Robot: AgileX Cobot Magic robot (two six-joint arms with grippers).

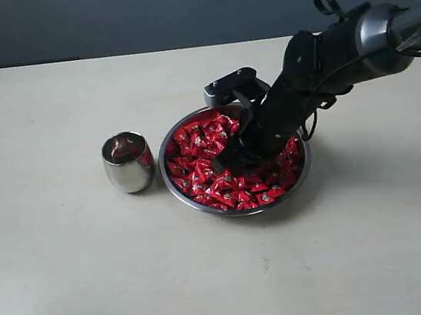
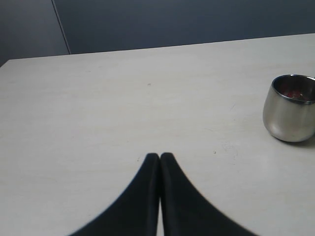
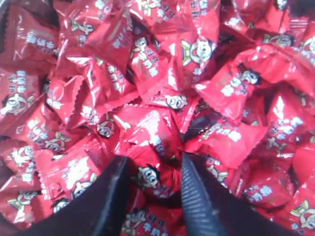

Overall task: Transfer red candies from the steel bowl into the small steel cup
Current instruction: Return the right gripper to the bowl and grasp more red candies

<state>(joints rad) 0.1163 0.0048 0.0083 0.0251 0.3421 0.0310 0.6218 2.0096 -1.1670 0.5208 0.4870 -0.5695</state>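
The steel bowl [image 1: 165,180] sits at mid-table, heaped with red candies [image 1: 203,158]. Left of it and apart from it stands the small steel cup [image 1: 128,162], which the left wrist view shows as the cup [image 2: 290,115] with something red inside. My right gripper [image 1: 227,163] is dipped into the pile. In the right wrist view its jaws [image 3: 155,158] stand apart on either side of one red candy [image 3: 155,174] that lies among the other candies [image 3: 147,73]. My left gripper [image 2: 160,156] is shut and empty, well above bare table some way from the cup.
The pale table [image 1: 72,284] stretches around the bowl and cup. A dark wall [image 1: 175,7] runs behind its far edge. The right arm [image 1: 351,46] reaches in from the right, over the bowl's far side.
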